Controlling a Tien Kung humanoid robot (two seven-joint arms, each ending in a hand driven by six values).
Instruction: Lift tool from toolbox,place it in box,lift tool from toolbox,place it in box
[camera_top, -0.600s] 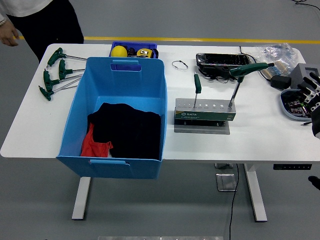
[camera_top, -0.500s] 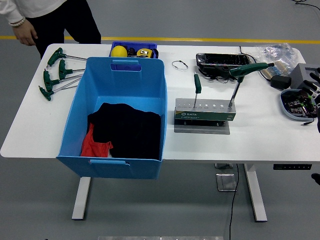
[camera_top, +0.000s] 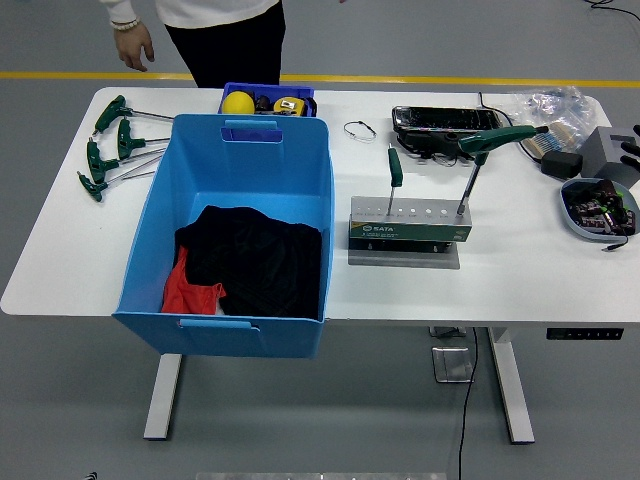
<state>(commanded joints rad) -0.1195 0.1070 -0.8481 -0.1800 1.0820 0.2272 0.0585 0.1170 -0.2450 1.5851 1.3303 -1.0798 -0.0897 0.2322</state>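
Observation:
A grey-green tool rack (camera_top: 410, 232) stands on the white table (camera_top: 520, 280) right of centre. Two green-handled T-wrenches stand upright in it: a short one (camera_top: 395, 166) at its left end and a taller one (camera_top: 492, 140) at its right end. A large blue box (camera_top: 250, 170) sits to the left of the rack, with black cloth (camera_top: 255, 262) and red cloth (camera_top: 188, 288) in its bottom. Only black fingertips of my right hand (camera_top: 630, 152) show at the right edge, far from the rack. My left hand is out of view.
Several green T-wrenches (camera_top: 110, 145) lie at the table's left end. A small blue tray (camera_top: 268, 100) with a yellow ball sits behind the box. A black case (camera_top: 445, 120), a brush (camera_top: 550, 142) and a parts dish (camera_top: 598, 210) are at the right. A person (camera_top: 215, 30) stands at the far side.
My right hand has turned a little and is now almost out of the picture. The person at the far side has walked to the right. The tools and box have not moved.

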